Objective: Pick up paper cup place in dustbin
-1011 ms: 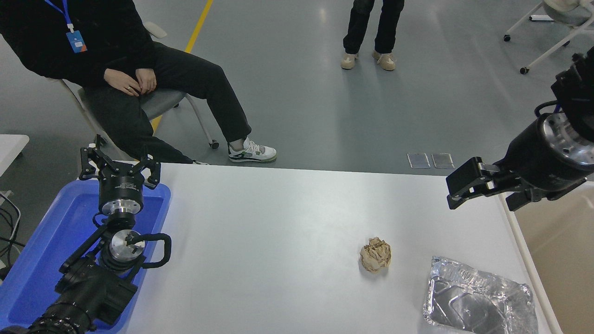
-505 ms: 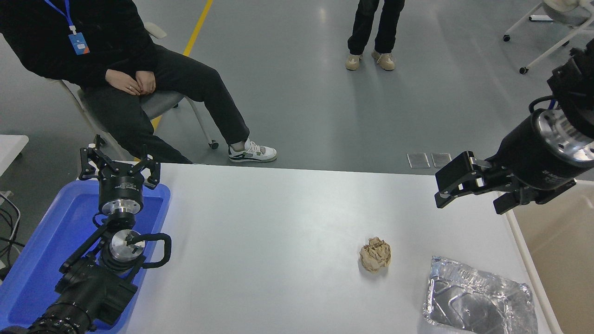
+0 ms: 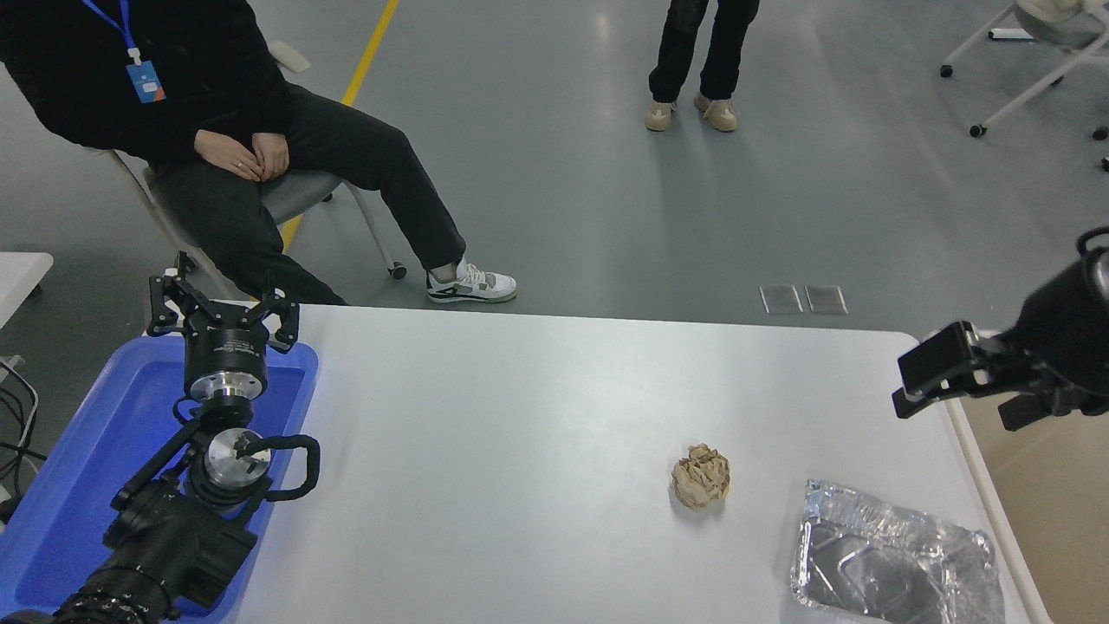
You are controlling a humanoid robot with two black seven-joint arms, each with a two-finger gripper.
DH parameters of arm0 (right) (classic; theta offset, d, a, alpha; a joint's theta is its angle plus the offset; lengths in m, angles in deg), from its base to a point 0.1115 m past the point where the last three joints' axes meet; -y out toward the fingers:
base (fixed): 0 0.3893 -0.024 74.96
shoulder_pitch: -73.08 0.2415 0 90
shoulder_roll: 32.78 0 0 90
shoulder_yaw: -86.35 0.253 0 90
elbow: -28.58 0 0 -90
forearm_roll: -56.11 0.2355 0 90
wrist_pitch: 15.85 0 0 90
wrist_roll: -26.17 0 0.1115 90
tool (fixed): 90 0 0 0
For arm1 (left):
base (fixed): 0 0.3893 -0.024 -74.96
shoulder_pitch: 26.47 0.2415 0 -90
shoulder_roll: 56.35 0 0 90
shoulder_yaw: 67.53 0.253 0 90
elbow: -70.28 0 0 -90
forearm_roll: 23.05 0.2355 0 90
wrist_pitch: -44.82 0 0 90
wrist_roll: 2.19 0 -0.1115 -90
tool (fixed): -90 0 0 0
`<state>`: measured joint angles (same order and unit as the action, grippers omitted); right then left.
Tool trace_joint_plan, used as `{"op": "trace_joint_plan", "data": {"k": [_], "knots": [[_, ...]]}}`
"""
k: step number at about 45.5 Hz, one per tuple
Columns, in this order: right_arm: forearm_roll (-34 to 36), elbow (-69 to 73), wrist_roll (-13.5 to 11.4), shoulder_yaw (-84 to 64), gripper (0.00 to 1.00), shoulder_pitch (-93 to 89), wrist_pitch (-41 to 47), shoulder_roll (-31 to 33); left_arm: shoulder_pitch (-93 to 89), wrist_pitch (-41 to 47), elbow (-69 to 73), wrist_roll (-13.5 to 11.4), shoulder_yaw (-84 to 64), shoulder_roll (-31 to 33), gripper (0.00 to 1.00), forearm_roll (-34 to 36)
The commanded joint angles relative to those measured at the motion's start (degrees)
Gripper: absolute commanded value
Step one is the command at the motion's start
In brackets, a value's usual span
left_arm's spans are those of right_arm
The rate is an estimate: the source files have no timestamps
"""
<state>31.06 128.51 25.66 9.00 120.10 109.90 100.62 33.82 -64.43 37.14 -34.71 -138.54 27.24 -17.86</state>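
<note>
The right end effector (image 3: 953, 386) hangs open and empty over the tabletop's (image 3: 537, 416) right edge by the dustbin (image 3: 1053, 503), no paper cup visible, presumably already dropped.

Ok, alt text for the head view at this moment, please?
The right gripper hangs open and empty over the white table beside the beige dustbin; no paper cup shows. A brown paper ball and foil tray lie nearby; the left gripper sits over a blue tray.
</note>
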Motion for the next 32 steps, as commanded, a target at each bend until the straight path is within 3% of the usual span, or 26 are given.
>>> {"op": "trace_joint_plan", "data": {"k": [1, 6, 15, 32], "knots": [[-9.66, -0.25, -0.01, 0.09, 1.0, -7.73, -5.17, 9.67, 0.0, 0.0, 0.0, 0.0, 0.0, 0.0, 0.99, 0.0], [-9.93, -0.17, -0.01, 1.41, 1.0, -9.23, -5.26, 12.14, 0.0, 0.0, 0.0, 0.0, 0.0, 0.0, 0.99, 0.0], [-6.16, -0.08, -0.1, 6.77, 1.0, -8.18, -4.47, 10.91, 0.0, 0.0, 0.0, 0.0, 0.0, 0.0, 0.99, 0.0], [4.39, 0.08, -0.1, 7.65, 1.0, 0.17, 0.71, -3.06, 0.0, 0.0, 0.0, 0.0, 0.0, 0.0, 0.99, 0.0]]}}
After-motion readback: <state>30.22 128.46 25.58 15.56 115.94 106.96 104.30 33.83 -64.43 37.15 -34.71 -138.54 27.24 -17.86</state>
